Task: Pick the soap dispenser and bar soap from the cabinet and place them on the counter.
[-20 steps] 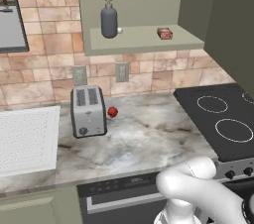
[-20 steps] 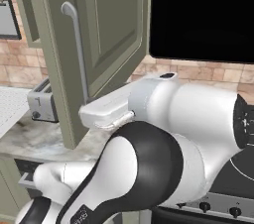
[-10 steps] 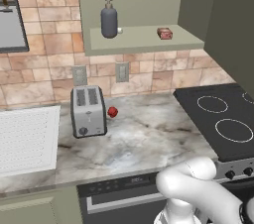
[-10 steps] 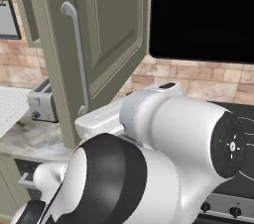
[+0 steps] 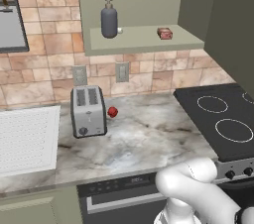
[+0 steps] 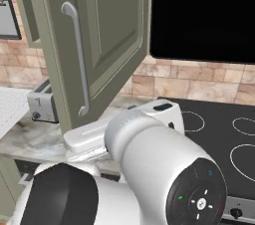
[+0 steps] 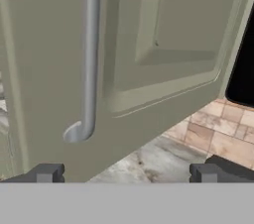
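The sage-green cabinet [image 5: 144, 39] stands open. On its shelf the dark grey-blue soap dispenser [image 5: 109, 19] stands at the left and the reddish-pink bar soap [image 5: 164, 33] lies at the right. Its swung-out door [image 6: 107, 35] with the long metal handle [image 6: 79, 64] hangs in front of the arm. In the hand view my gripper [image 7: 126, 173] is open, fingers [image 7: 44, 173] spread wide with nothing between them, facing the door [image 7: 163, 44] and its handle [image 7: 89, 59] from close by. The marbled counter [image 5: 144, 139] lies below.
A silver toaster [image 5: 88, 111] and a small red ball [image 5: 112, 112] sit on the counter by the wall. The black stovetop [image 5: 223, 119] is to the right, a white sink area [image 5: 27, 139] to the left. The open door juts out over the counter.
The arm has swung in the right base view, its upper links turning nearer the camera. The shelf items and the counter objects have not moved.
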Tool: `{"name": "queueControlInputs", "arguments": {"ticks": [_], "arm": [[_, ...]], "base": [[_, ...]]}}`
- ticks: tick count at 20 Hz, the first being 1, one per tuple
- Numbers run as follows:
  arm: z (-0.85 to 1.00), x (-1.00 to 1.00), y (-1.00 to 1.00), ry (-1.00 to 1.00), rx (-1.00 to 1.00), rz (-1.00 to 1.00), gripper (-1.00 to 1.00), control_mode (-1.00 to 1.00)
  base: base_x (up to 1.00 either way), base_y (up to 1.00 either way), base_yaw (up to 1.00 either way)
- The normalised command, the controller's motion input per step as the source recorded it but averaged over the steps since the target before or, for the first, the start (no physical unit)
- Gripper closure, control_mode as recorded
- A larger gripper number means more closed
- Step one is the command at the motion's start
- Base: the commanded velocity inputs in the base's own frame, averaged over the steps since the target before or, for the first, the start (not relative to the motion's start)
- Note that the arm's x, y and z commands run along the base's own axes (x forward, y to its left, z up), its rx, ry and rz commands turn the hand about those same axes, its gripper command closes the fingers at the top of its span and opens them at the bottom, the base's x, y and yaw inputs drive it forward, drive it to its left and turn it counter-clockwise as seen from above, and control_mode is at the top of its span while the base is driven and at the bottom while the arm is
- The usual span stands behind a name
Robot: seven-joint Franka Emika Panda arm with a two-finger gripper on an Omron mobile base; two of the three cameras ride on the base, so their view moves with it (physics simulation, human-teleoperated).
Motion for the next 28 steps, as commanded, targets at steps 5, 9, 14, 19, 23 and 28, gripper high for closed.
{"name": "queueControlInputs", "arguments": {"ticks": [5, 9, 14, 19, 23, 28], "arm": [[0.0, -0.08, 0.0, 0.07, 0.03, -0.2, -1.0, -1.0], [0.0, -0.1, -0.01, 0.07, 0.02, -0.19, -1.0, -1.0], [0.04, -0.31, -0.01, 0.03, 0.03, -0.13, -1.0, -1.0], [0.04, -0.43, 0.0, 0.0, 0.03, -0.1, -1.0, -1.0], [0.05, -0.39, 0.02, 0.02, 0.02, -0.1, -1.0, -1.0], [0.03, -0.32, 0.04, 0.07, 0.02, -0.11, -1.0, -1.0]], "base": [[0.0, 0.0, 0.0], [0.0, 0.0, 0.0], [0.0, 0.0, 0.0], [0.0, 0.0, 0.0], [0.0, 0.0, 0.0], [0.0, 0.0, 0.0]]}}
